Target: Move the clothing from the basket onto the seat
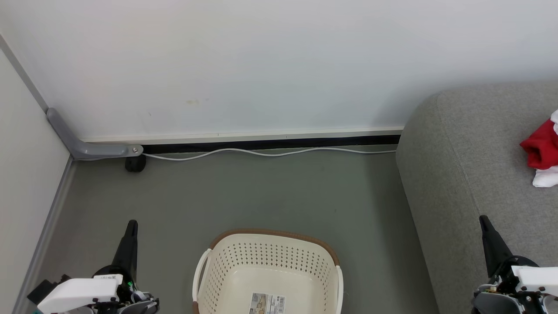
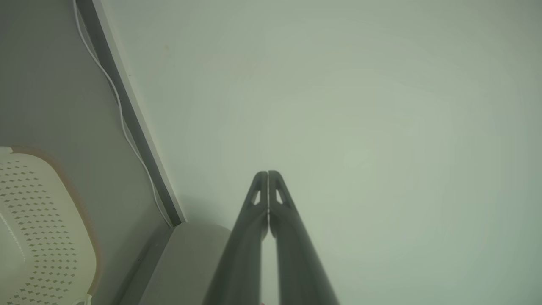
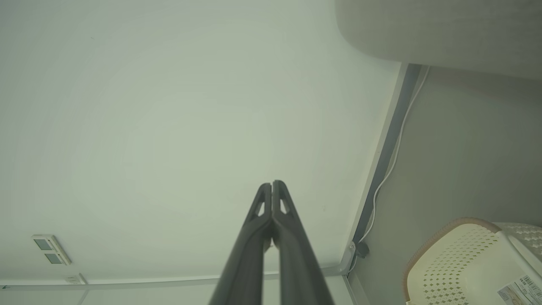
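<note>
The cream basket stands on the floor at the bottom middle of the head view, with nothing inside but its barcode label. The grey seat fills the right side, and red and white clothing lies on it at the right edge. My left gripper is shut and points up, left of the basket. My right gripper is shut, over the seat's front edge. The left wrist view shows the left gripper with its tips together, and the basket at lower left. The right gripper is shut too, with the basket at lower right.
A white wall runs across the back, with a white cable along its dark skirting. A grey bracket and black caster sit in the left corner. Grey floor lies between the basket and the wall. A wall socket appears in the right wrist view.
</note>
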You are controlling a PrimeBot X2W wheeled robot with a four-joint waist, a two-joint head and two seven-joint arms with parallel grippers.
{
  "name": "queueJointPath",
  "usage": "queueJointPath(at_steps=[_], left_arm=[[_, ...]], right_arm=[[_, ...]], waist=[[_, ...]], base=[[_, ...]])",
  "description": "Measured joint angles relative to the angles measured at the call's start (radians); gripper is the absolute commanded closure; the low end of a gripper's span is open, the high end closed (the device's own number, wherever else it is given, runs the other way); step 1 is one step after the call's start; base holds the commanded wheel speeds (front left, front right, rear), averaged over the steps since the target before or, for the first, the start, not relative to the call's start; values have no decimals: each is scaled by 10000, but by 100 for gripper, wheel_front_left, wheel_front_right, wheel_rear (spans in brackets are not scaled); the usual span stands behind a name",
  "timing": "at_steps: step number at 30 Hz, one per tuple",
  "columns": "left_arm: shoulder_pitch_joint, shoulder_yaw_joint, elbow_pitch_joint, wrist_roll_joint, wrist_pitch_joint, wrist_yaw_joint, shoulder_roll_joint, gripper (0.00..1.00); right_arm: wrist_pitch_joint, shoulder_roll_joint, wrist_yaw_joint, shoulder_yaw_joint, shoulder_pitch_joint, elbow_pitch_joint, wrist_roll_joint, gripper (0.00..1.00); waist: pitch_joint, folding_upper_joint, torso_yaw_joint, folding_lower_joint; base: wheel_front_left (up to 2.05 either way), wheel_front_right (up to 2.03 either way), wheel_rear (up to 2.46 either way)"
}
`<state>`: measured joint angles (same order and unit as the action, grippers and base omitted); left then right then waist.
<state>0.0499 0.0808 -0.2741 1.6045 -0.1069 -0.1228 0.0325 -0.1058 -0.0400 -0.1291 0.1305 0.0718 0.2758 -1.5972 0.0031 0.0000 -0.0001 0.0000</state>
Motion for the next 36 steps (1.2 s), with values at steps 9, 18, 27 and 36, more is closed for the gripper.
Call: queueJointPath(at_steps=[9,18,27,36], left_arm=[[0,0,0,0,0,0,0,100],[0,0,0,0,0,0,0,100],[0,0,0,0,0,0,0,100],[0,0,0,0,0,0,0,100]], right_arm=[[0,0,0,0,0,0,0,100],[0,0,0,0,0,0,0,100],[0,0,0,0,0,0,0,100],[0,0,0,0,0,0,0,100]], waist=[[0,0,0,0],[0,0,0,0],[0,0,0,0],[0,0,0,0]], base=[[0,0,0],[0,0,0],[0,0,0],[0,0,0]])
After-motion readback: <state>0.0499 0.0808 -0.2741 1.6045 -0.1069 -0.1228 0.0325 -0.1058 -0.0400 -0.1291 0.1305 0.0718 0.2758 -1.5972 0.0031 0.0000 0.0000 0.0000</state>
